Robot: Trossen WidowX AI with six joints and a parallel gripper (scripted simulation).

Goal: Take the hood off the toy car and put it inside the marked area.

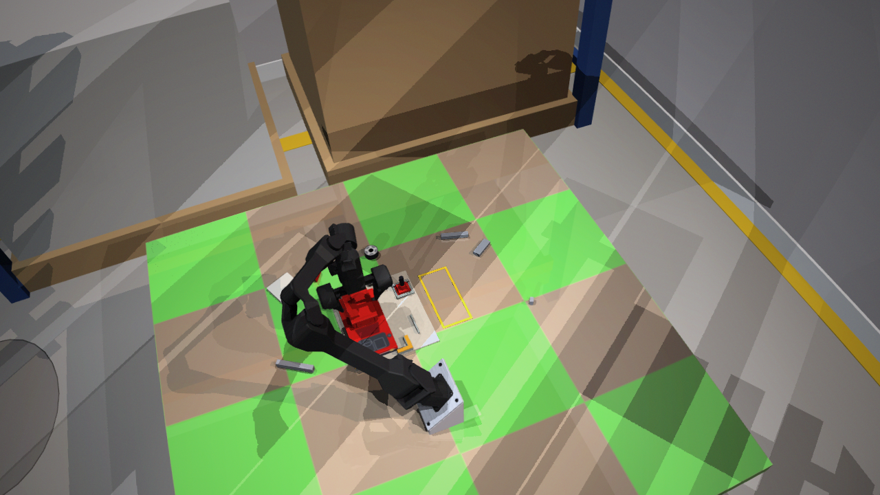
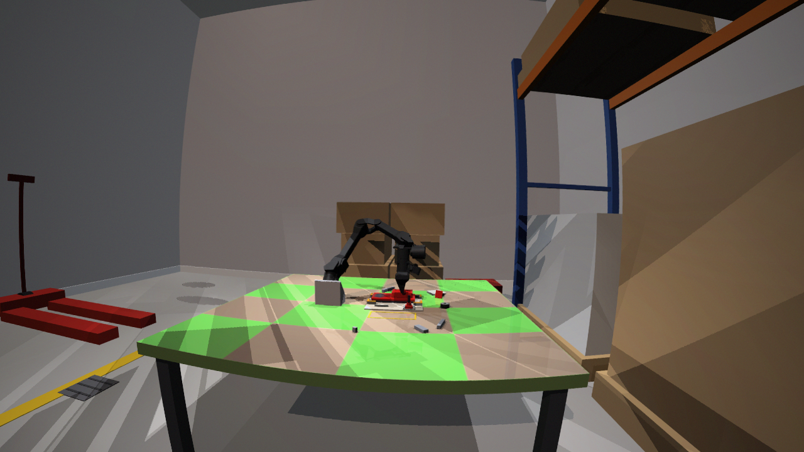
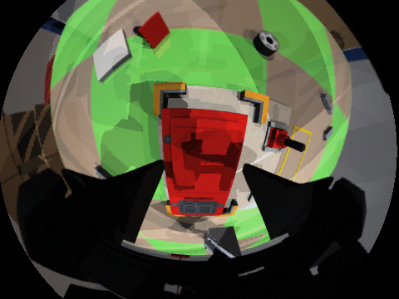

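Hood [image 3: 204, 156] was on the red toy car [image 1: 364, 317], seated on its pale base plate [image 1: 423, 320], just beside the yellow marked area [image 1: 445, 297]. It looked like a light, rigid, smooth panel, so I'd pinch across its two long side edges. Gripper [image 3: 203, 176] was spread wide and empty, fingers straddling the hood without touching.

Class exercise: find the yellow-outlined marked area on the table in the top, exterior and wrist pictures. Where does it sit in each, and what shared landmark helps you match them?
Top: marked area, centre, just right of the pale board.
Exterior: marked area, a thin flattened outline in front of the car.
Wrist: marked area, partly visible at right, above a finger.
Shared landmark: the red toy car beside it.
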